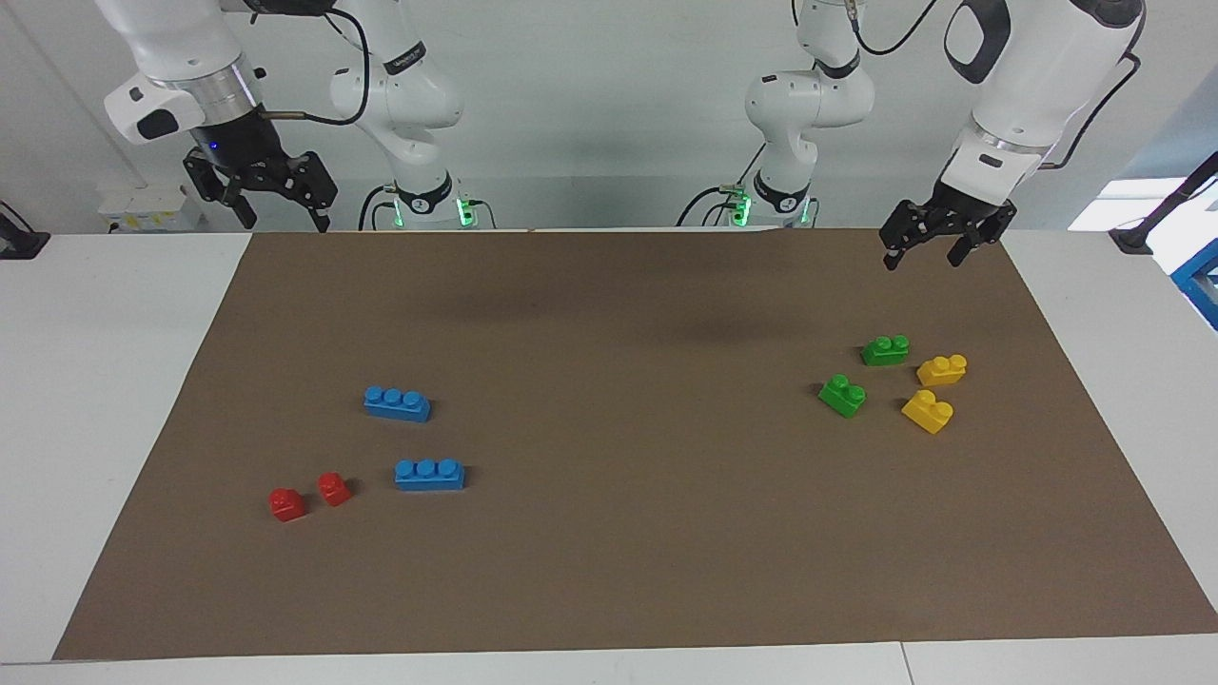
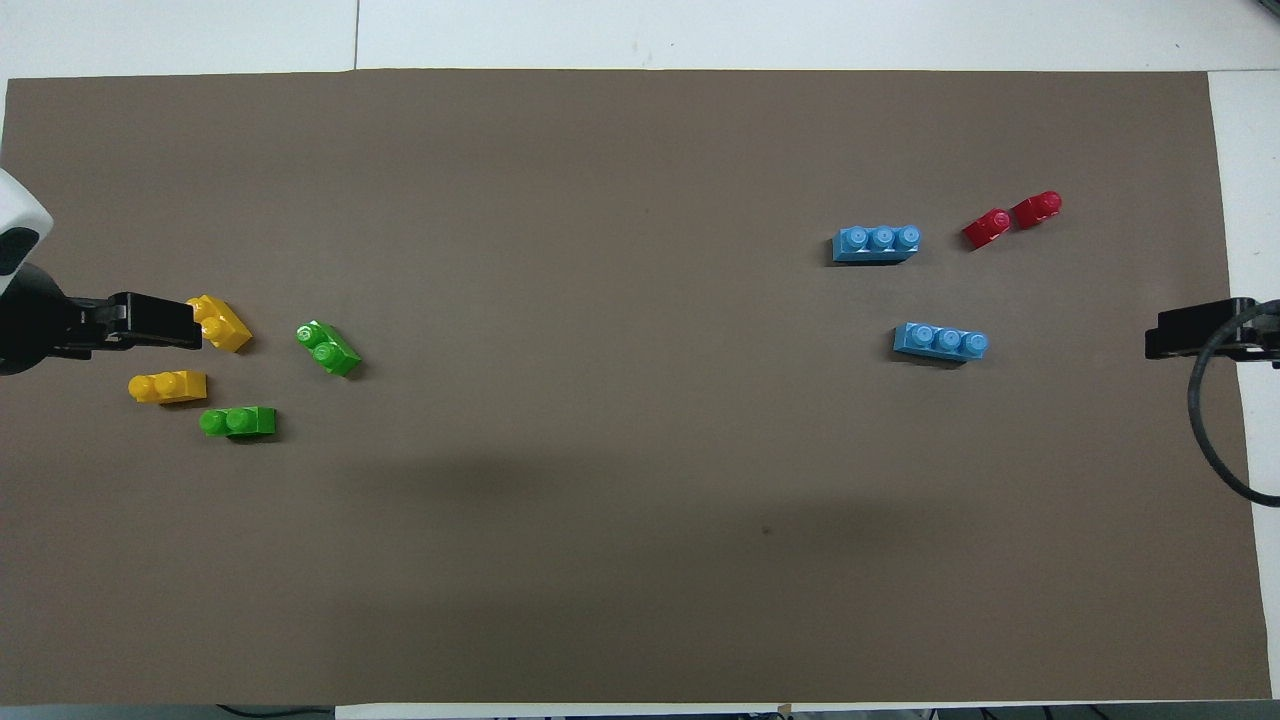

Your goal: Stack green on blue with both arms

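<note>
Two green two-stud bricks lie on the brown mat toward the left arm's end: one (image 1: 885,350) (image 2: 238,422) nearer to the robots, the other (image 1: 843,395) (image 2: 329,348) farther. Two blue three-stud bricks lie toward the right arm's end: one (image 1: 397,403) (image 2: 940,341) nearer, the other (image 1: 430,473) (image 2: 877,243) farther. My left gripper (image 1: 921,260) (image 2: 180,323) is open and empty, raised over the mat's edge near the green and yellow bricks. My right gripper (image 1: 285,221) (image 2: 1160,343) is open and empty, raised over the middle of the mat's edge at its own end.
Two yellow two-stud bricks (image 1: 942,369) (image 1: 928,411) lie beside the green ones, closer to the left arm's end of the table. Two small red bricks (image 1: 287,504) (image 1: 333,488) lie beside the farther blue brick. The brown mat (image 1: 609,571) covers most of the white table.
</note>
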